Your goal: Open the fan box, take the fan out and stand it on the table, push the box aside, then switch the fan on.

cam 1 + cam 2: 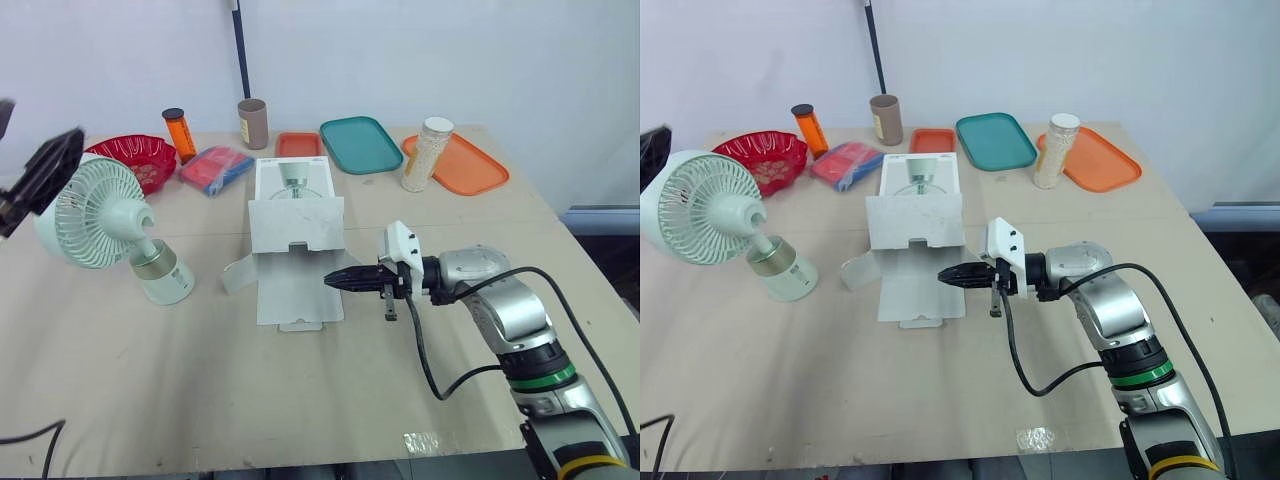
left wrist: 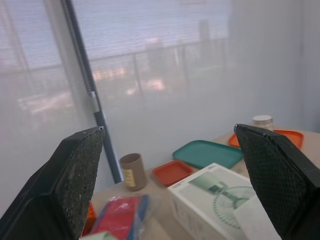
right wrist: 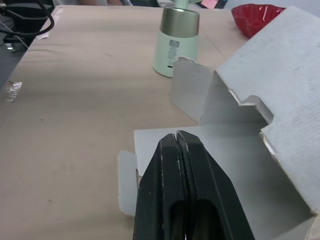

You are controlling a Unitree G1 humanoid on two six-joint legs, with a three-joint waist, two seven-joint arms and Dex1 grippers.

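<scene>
Far left of the fan box [image 1: 296, 228], the left gripper [image 2: 168, 131] hangs just beside the fan's head with its two fingers spread wide and nothing between them. The fan [image 1: 96, 210] is out of the box and stands on its base on the table [image 1: 140, 400], left of the box and apart from it. The box lies in the middle with its lid up and its front flap folded flat toward the robot. At the right edge of that flap sits the right gripper [image 1: 335, 281], fingers pressed together and holding nothing. Behind the box stand a brown cup [image 1: 252, 123] and a small orange tray [image 1: 299, 144].

The next step appears to be pushing the box aside. The risks:
- A leftward push would likely drive the light box into the fan's base and topple it.
- The pinched fingertips may ride over the thin flap, or only bend it, so the box stays put.
- The open left gripper, so near the fan's head, could knock the fan if it swings.
</scene>
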